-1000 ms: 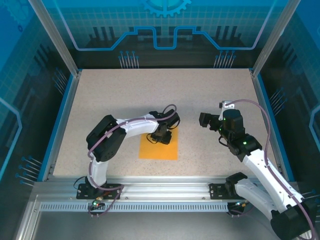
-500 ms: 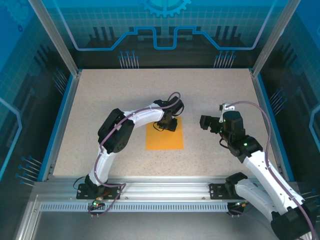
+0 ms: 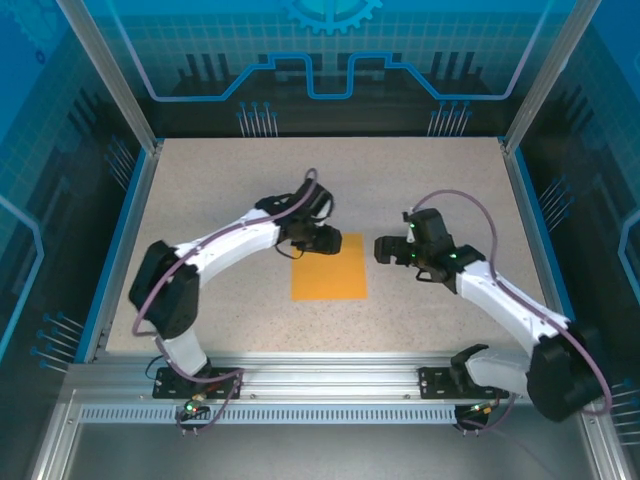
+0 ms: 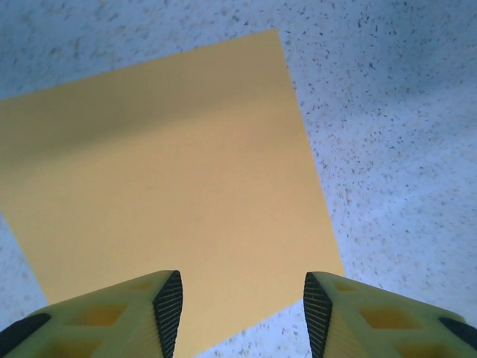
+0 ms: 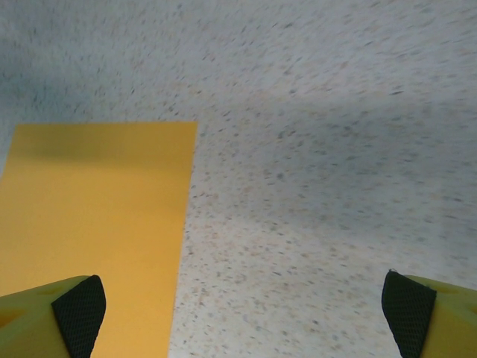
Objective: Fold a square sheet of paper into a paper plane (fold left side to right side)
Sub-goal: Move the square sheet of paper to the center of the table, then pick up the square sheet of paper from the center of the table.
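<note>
Left gripper (image 3: 322, 240): jaws partly apart and empty, fingertips (image 4: 168, 306) poised above the far edge of the square sheet of paper (image 3: 330, 275). Right gripper (image 3: 386, 250): jaws spread wide and empty, just beside the sheet's right edge. The orange sheet lies flat, rectangular in outline, near the centre of the speckled table (image 3: 200, 190)

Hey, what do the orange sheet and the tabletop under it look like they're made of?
The orange sheet looks like thin matte paper: flat, crisp straight edges, no glare. The tabletop looks like speckled laminate or composite, pale with dark flecks; which, I can't tell.
</note>
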You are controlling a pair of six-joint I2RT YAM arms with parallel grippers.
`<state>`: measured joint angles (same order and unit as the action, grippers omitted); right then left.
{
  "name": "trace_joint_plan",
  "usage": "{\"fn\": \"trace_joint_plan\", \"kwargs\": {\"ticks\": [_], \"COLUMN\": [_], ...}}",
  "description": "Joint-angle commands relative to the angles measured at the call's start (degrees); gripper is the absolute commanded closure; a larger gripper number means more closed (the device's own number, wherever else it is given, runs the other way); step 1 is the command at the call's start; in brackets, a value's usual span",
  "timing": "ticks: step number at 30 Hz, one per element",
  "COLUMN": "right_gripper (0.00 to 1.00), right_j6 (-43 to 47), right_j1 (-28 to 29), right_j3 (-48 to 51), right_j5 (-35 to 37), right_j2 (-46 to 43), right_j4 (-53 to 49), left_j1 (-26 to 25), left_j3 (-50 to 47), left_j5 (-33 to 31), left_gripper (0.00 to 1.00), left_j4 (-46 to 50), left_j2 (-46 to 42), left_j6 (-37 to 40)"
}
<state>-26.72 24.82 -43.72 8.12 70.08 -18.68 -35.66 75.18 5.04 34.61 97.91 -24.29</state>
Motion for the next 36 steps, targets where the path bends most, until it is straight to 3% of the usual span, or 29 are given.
{"fn": "trace_joint_plan", "kwargs": {"ticks": [1,6,18,28,36], "right_gripper": [0.00,0.00,0.00,0.00,0.00], "right_j6": [0.6,1.4,0.7,-1.4,-2.7], "right_j1": [2.7,5.3,7.6,9.5,11.6], "right_j3": [-5.1,-12.6,-24.8,-26.2,-24.1], "right_j5": [-1.4,-2.4,-3.9,-3.4,-6.3], "right_j2": [7.2,19.1,37.0,41.3,38.8], "right_j4": [2.1,2.6,0.0,-2.3,-1.8], "left_j1": [3.2,5.9,6.1,6.1,6.1], "left_j3": [-8.9,-16.5,-18.2,-19.8,-20.0], "left_j5": [10.3,15.8,13.0,11.1,10.4], "left_gripper": [0.50,0.52,0.55,0.56,0.57], "left_j4": [-5.4,-10.9,-10.2,-10.0,-10.5], "left_j2": [-2.7,-3.9,0.9,3.4,4.2], "left_j6": [-4.4,-6.8,-6.6,-6.4,-6.5]}}
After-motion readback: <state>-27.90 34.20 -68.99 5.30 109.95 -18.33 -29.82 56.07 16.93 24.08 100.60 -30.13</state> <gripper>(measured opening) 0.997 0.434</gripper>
